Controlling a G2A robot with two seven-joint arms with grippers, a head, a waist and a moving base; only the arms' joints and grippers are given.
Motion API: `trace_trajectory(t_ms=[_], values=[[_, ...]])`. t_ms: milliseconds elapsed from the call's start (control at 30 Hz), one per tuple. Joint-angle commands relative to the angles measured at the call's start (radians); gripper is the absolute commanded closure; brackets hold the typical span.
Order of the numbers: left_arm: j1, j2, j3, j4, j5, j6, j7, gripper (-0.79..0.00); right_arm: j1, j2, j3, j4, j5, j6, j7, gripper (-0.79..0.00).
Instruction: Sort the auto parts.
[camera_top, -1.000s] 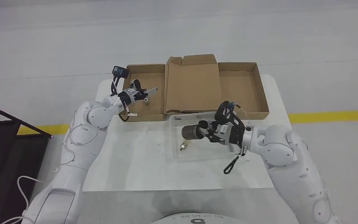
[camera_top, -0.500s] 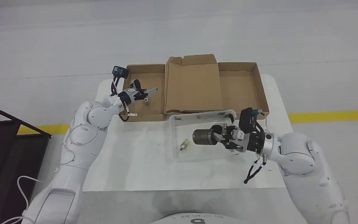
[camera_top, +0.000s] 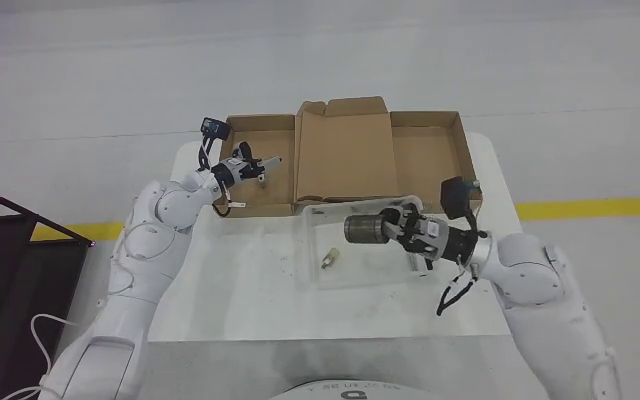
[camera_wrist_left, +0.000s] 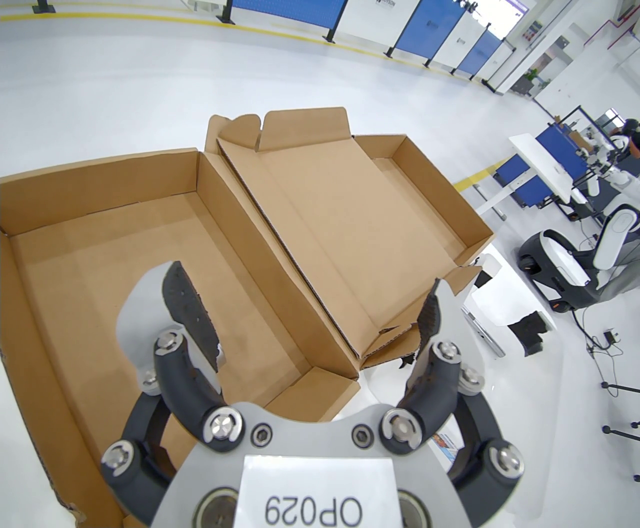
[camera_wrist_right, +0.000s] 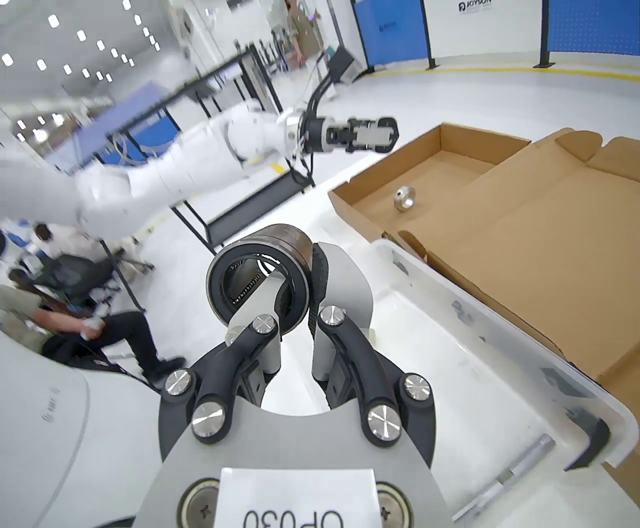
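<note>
Near the centre of the top view, a dark bearing (camera_top: 360, 230) is clamped in the right hand (camera_top: 386, 229) over the clear tray (camera_top: 352, 272). Upper left, the left hand (camera_top: 260, 168) is spread apart above the cardboard box (camera_top: 262, 124).

Table (camera_top: 230, 290), white-topped. Two items were recorded on it: an opened cardboard box (camera_top: 430, 160), laid flat along the far edge, and a clear plastic tray (camera_top: 360, 203), set just in front of the box near the middle.
</note>
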Motion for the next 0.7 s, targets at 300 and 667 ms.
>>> trace_trajectory(t_ms=[300, 667], values=[[0.0, 0.0, 0.0, 0.0, 0.0, 0.0, 0.0, -0.785, 0.133, 0.014, -0.026, 0.119, 0.378, 0.16, 0.159, 0.0], [0.0, 0.0, 0.0, 0.0, 0.0, 0.0, 0.0, -0.785, 0.127, 0.023, -0.01, 0.121, 0.347, 0.158, 0.133, 0.0]])
